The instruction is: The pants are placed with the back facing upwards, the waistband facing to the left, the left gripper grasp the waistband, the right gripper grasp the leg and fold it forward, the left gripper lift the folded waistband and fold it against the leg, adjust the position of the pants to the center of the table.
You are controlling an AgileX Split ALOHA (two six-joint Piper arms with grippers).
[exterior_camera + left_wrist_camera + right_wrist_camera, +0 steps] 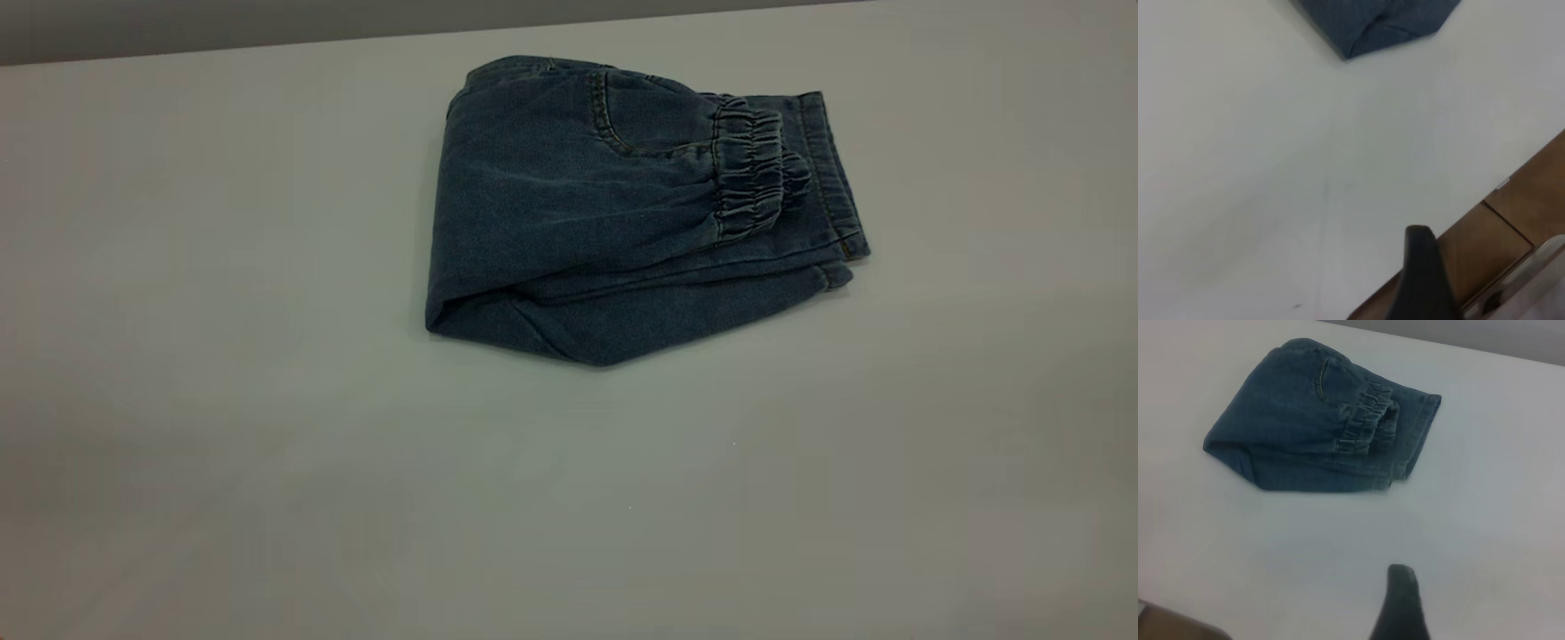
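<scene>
Near: bare table [267, 462], smooth, pale grey, seen in exterior view. Left gripper [1426, 280] and right gripper [1400, 603] each shown only as one dark finger in own wrist view, over table, nothing held; open or shut cannot be told. Farther: pants [578, 213] lie folded into compact bundle, blue denim. Waistband [751, 169], gathered, is folded onto leg [831, 178], short of stitched hem.

One pants [587, 222], folded into single bundle. One waistband [751, 169] showing on top. One pocket [653, 116] visible. One stitched leg hem [831, 173] at bundle's end. One table [222, 356]. One dark finger [1425, 280] in left wrist view, one [1401, 603] in right wrist view.
</scene>
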